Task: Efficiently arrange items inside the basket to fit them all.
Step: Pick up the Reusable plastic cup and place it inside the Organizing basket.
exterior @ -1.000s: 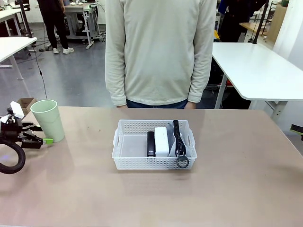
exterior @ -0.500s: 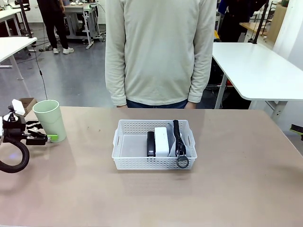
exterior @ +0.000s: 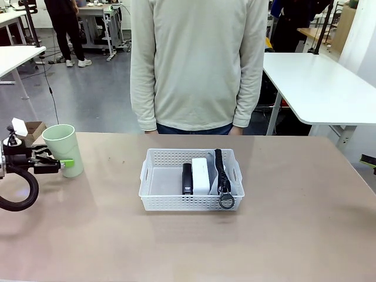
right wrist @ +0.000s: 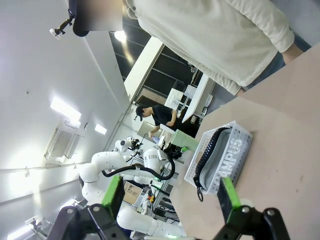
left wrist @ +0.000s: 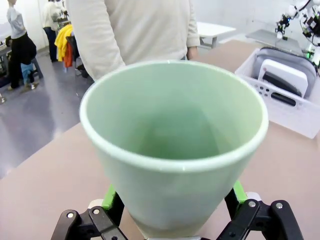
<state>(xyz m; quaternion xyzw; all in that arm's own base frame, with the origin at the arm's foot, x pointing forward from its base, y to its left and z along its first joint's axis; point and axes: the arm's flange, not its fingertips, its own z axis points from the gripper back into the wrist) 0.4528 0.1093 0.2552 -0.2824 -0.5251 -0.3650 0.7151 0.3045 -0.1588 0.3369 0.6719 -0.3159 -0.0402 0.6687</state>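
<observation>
The cup (exterior: 63,149) stands far left on the bench (exterior: 294,235), between the open fingers of the left pincer (left wrist: 172,212); the basket (exterior: 154,194) keeps its left half free. The right pincer (right wrist: 170,200) is apart.

Tan table (exterior: 294,235), person in cream sweater (exterior: 197,64) behind, small cardboard box (exterior: 32,130).

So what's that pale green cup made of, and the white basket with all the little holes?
The pale green cup looks like smooth plastic: one even colour, a thick rounded rim, a soft dull sheen. The white basket with lattice sides also looks like moulded plastic, judging by its neat rows of holes and cutout handles.
</observation>
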